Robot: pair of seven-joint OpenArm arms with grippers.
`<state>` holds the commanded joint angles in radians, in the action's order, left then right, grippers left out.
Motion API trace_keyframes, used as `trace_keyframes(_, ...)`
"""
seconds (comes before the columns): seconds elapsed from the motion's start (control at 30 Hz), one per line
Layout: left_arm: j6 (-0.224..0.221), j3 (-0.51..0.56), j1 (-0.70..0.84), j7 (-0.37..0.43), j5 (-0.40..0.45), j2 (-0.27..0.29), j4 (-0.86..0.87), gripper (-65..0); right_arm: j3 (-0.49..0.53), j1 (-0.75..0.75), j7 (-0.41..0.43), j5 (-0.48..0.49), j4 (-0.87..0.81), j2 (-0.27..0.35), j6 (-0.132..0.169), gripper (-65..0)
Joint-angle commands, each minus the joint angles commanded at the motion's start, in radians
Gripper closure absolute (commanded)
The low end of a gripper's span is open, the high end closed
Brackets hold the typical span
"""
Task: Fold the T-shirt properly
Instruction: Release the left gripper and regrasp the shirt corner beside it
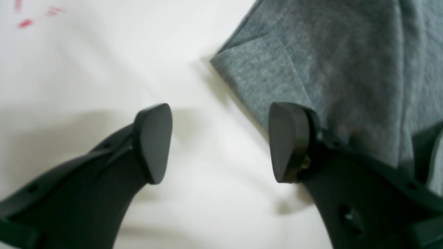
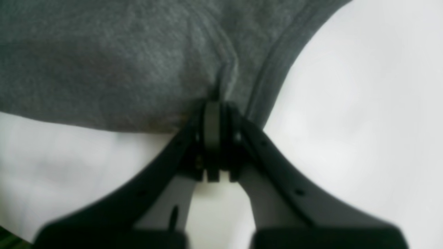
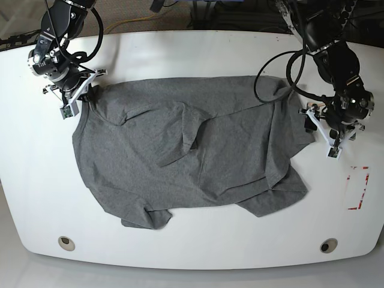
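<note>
Right tool [image 2: 211, 114] pinching T-shirt [image 3: 192, 150] corner, left tool [image 1: 221, 141] spread, empty

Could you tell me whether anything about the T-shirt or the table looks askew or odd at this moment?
Yes. The T-shirt lies crumpled, not flat: a ridge of cloth is folded over near its middle and its lower edge is bunched. The right end effector is shut on one edge; the left end effector is open beside it. Red marks show on the table.

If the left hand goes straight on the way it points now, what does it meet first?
Probably the bare white table: the open left hand points down at it, with nothing between its fingers. The T-shirt edge lies just beside one finger, which may brush it; depth is unclear.
</note>
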<state>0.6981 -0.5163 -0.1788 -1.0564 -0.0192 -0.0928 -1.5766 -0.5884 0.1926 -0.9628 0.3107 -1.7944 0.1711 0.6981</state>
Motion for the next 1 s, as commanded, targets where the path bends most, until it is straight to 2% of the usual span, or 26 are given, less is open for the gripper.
trace_keyframes(0.2,0.000,0.097,-0.063,0.000,0.005,0.000,0.071,-40.6,0.000,-0.006,0.000,0.000,0.000,0.000,0.000,0.0)
trace_keyframes(0.3,0.000,0.187,-0.068,0.000,0.005,0.000,0.075,-40.6,0.000,-0.017,0.000,0.000,0.000,0.000,0.000,0.0)
trace_keyframes(0.33,-0.016,0.212,-0.068,0.000,0.005,-0.002,0.075,-40.7,0.000,-0.020,0.000,0.000,0.000,0.000,0.000,0.0)
trace_keyframes(0.37,-0.059,0.235,-0.066,0.000,0.005,-0.003,0.077,-40.7,0.000,-0.020,0.000,-0.003,0.000,0.000,0.000,0.0)
trace_keyframes(0.43,-0.107,0.267,-0.064,0.000,0.003,-0.028,0.077,-40.7,0.000,-0.021,0.000,-0.002,0.000,0.000,0.000,0.0)
trace_keyframes(0.63,-0.162,0.295,-0.060,0.000,0.003,-0.068,0.098,-40.7,0.000,-0.031,0.000,0.000,0.000,0.000,0.000,0.0)
trace_keyframes(0.77,-0.166,0.296,-0.068,0.003,0.002,-0.097,0.198,-40.6,0.000,-0.035,0.000,0.000,0.002,0.000,0.000,0.0)
trace_keyframes(0.9,-0.163,0.296,-0.060,0.061,-0.002,-0.100,0.203,-40.4,0.000,-0.035,0.000,0.000,0.002,0.000,0.000,0.0)
trace_keyframes(1.0,-0.163,0.296,-0.060,0.066,-0.002,-0.100,0.207,-40.4,0.000,-0.035,0.000,0.000,0.002,0.000,0.000,0.0)
